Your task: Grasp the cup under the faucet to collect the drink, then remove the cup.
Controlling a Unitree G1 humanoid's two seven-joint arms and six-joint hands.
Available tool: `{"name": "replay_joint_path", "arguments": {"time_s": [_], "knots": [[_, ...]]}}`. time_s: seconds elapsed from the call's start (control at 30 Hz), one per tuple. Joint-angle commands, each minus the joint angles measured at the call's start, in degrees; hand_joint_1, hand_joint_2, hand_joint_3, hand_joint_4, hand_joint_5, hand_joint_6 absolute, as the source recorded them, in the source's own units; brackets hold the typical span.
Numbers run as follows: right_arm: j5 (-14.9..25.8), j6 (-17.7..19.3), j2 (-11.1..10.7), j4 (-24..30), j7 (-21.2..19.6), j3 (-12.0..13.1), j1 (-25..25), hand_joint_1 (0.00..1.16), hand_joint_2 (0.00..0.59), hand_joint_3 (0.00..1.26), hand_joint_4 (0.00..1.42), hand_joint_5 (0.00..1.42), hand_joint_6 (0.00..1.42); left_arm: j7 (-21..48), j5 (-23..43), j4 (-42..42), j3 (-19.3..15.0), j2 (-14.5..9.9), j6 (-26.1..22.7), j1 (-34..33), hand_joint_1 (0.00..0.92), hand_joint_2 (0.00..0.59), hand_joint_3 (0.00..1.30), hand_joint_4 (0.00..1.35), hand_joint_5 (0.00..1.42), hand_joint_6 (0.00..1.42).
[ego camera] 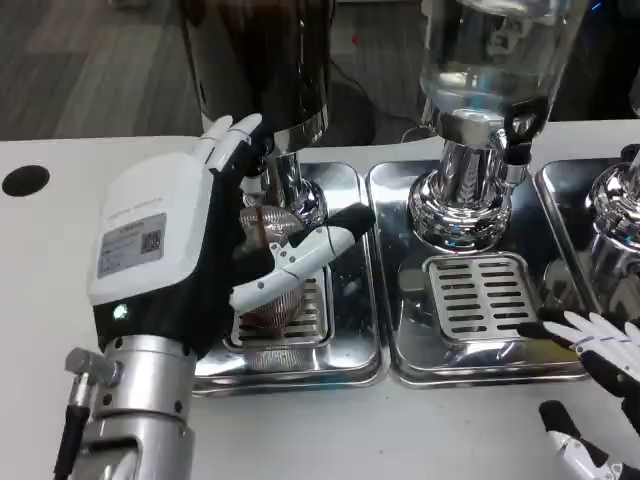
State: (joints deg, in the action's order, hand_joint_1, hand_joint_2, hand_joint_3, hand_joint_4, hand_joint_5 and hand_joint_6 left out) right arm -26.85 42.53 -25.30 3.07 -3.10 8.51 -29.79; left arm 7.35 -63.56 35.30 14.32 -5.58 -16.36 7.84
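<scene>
A clear cup (268,262) holding brown drink stands on the drip grate (310,312) of the left tray, under the faucet of the dark dispenser (262,60). My left hand (190,240) wraps around the cup, its thumb crossing the front of the cup and its white back to the left of the glass. The faucet itself is partly hidden behind my fingers (232,135). At the picture's lower right my right hand (592,385) hovers above the table with fingers spread, holding nothing.
A second dispenser (480,90) with a clear tank stands on the middle steel tray (480,295) with its own grate. A third chrome base (615,215) sits at the right edge. A black round hole (25,180) marks the table at the left.
</scene>
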Motion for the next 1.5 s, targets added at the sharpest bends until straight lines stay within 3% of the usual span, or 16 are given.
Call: {"name": "replay_joint_path", "arguments": {"time_s": [0.03, 1.13, 1.27, 1.37, 1.5], "knots": [[0.93, 0.08, -0.25, 0.85, 0.07, 0.48, -0.69, 0.52, 0.454, 0.23, 0.12, 0.07, 0.00, 0.20, -0.17, -0.10, -0.05, 0.27, -0.52, 1.53, 0.000, 0.063, 0.23, 0.14, 0.77, 0.91], [1.01, 0.25, -0.27, 1.74, 0.09, 0.54, -1.49, 0.52, 0.454, 0.23, 0.12, 0.07, 0.00, 0.23, -0.59, 0.87, 0.61, 0.79, -0.18, 2.78, 0.000, 0.063, 0.22, 0.13, 0.77, 0.91], [1.08, 0.23, -0.29, 1.69, 0.18, 0.47, -1.48, 0.52, 0.454, 0.23, 0.12, 0.07, 0.00, -1.50, 0.22, 1.06, 0.20, 0.93, 0.59, 2.94, 0.000, 0.059, 0.12, 0.01, 0.75, 0.90], [1.18, 0.21, -0.30, 1.64, 0.24, 0.43, -1.48, 0.52, 0.454, 0.23, 0.12, 0.07, 0.00, -3.19, 1.56, 1.41, -0.41, 0.96, 1.70, 3.33, 0.000, 0.052, 0.01, 0.00, 0.72, 0.89], [1.39, 0.50, -0.42, 1.09, 0.23, 0.38, -1.37, 0.52, 0.454, 0.23, 0.12, 0.07, 0.00, -5.70, 3.29, 2.08, -1.59, 0.72, 3.14, 4.11, 0.000, 0.027, 0.00, 0.00, 0.62, 0.87]]}}
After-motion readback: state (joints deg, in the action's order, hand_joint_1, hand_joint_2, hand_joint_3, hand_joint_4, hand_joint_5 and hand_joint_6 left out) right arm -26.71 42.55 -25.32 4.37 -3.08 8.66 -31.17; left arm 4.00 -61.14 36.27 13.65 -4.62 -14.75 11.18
